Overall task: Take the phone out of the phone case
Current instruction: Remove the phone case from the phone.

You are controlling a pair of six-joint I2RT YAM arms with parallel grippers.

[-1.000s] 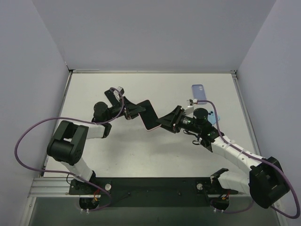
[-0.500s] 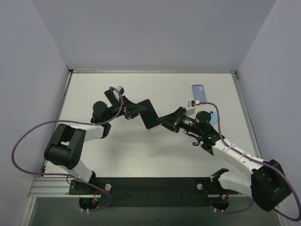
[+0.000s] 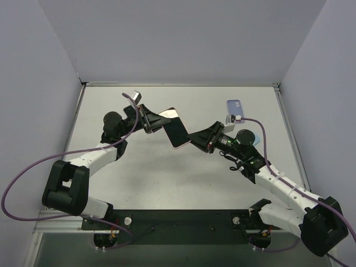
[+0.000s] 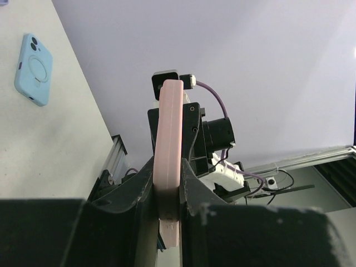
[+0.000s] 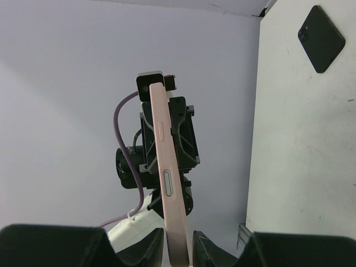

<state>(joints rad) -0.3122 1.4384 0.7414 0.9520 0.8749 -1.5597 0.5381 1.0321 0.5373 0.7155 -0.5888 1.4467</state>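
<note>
White tabletop [image 3: 167, 178], grey walls. I see the phone [image 3: 178, 132] in its pink phone case [image 4: 168, 167], held in the air over mid-table, slightly toward 12 o'clock. Left jaws pinched tight on its 10 o'clock end, right jaws slightly open around its 4 o'clock end. Lavender case [image 3: 235, 110] lies at 2 o'clock, blue case [image 4: 33, 69] nearby.

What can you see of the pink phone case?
The pink phone case looks like soft matte plastic, with rounded corners and moulded side buttons. A dark-screened phone sits in it. It is held in mid-air, edge-on to both wrist cameras, the left gripper clamped on one end and the right gripper loose around the opposite end.
</note>
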